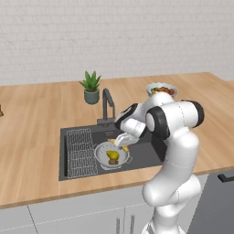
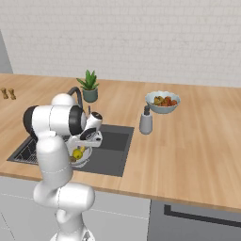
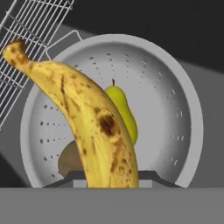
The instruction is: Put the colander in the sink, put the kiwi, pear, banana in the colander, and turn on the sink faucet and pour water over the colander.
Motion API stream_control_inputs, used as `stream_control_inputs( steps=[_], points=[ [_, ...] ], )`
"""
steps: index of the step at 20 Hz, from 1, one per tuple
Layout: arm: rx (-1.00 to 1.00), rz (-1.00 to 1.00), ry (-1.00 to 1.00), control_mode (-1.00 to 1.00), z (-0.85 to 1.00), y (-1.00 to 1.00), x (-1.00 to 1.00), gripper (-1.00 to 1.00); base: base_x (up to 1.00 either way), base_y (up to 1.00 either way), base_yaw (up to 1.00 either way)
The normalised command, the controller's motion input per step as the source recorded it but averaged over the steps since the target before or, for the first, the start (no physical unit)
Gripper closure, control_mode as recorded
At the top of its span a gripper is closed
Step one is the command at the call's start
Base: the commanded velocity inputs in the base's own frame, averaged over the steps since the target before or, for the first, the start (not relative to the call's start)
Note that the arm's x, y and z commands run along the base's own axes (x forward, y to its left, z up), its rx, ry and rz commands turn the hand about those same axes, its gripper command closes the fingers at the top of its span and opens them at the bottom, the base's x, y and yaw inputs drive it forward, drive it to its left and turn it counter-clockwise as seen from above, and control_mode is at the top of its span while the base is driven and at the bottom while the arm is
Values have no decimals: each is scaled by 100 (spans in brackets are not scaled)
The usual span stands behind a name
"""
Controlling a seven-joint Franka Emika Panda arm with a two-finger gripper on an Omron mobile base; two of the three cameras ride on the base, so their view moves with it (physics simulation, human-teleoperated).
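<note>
1. Claw (image 3: 111, 177) is pinched on the banana (image 3: 83, 118), jaws narrowed onto its middle; the fruit rises from between the fingertips in the hand view, spotted brown, dark tip toward the wire rack (image 3: 30, 48).
2. Banana hangs above the colander (image 3: 175, 109), not lying in it; from the left base view the claw (image 1: 122, 140) sits just over the colander (image 1: 101, 157) rim.
3. Colander sits in the sink (image 1: 146, 153), beside the wire rack (image 1: 81, 153), roughly mid-basin.
4. Pear (image 3: 124, 113) lies inside the colander, stem up in the hand view, partly hidden behind the banana; kiwi (image 3: 70, 159) lies in the colander too, next to the pear, mostly covered by the banana.
5. Sink faucet (image 1: 108, 106) stands at the back edge of the sink, spout over the basin; can't tell from these views whether it touches the arm.
6. On the tabletop (image 2: 188, 150): potted plant (image 1: 91, 87) behind the faucet; fruit bowl (image 2: 163, 101) and a grey dispenser bottle (image 2: 146, 122) to the right of the sink.
</note>
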Motion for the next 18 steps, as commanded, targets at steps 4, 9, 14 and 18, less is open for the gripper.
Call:
stream_control_inputs(
  steps=[4, 9, 14, 18],
  points=[
    [0, 0, 1, -100, -25, 5, 16, 100, 0, 0, 0],
    [0, 0, 6, -100, -32, 5, 18, 100, 0, 0, 0],
    [0, 0, 5, -100, -26, 1, 15, 100, 0, 0, 0],
    [0, 0, 3, -100, -21, 3, 12, 100, 0, 0, 0]
  ],
)
